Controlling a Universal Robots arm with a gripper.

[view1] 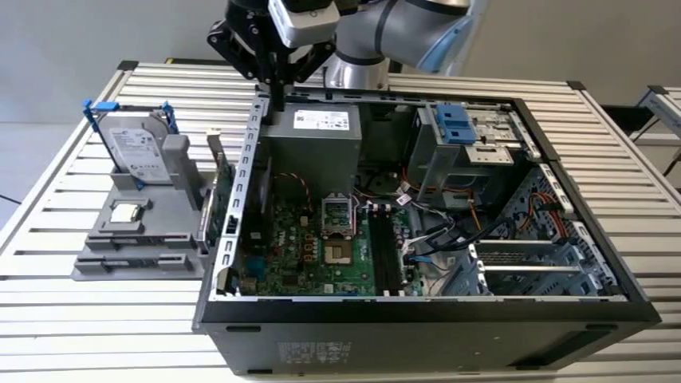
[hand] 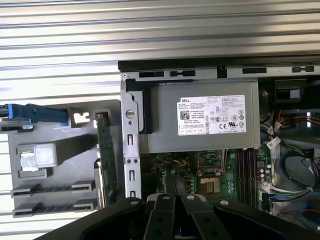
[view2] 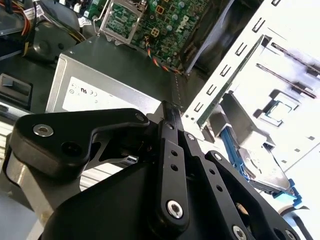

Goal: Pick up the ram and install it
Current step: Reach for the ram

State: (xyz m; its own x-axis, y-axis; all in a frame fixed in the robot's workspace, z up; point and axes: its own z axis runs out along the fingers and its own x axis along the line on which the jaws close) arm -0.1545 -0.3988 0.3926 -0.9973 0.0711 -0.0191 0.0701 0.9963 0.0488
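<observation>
My gripper (view1: 277, 104) hangs over the rear corner of the open computer case (view1: 426, 323), on the exterior view's left. Its black fingers are shut with nothing between them. In both wrist views the fingers (view2: 169, 112) (hand: 170, 186) meet in one thin bar above the power supply and motherboard. A long, thin green board (view1: 223, 209) (hand: 106, 155) (view2: 227, 91) stands on edge between the grey holder and the case wall, apart from the gripper. I cannot tell whether it is the ram. The black memory slots (view1: 383, 247) (hand: 245, 170) lie on the motherboard.
A silver hard drive (view1: 139, 152) in a blue-handled frame stands on the grey holder (view1: 127, 257), which has two bare slots (hand: 50, 189). The grey power supply (view1: 314, 144) (hand: 200, 122) sits under the gripper. Cables and a drive cage (view1: 468, 136) crowd the case's other side. All rests on a slatted table (view1: 64, 319).
</observation>
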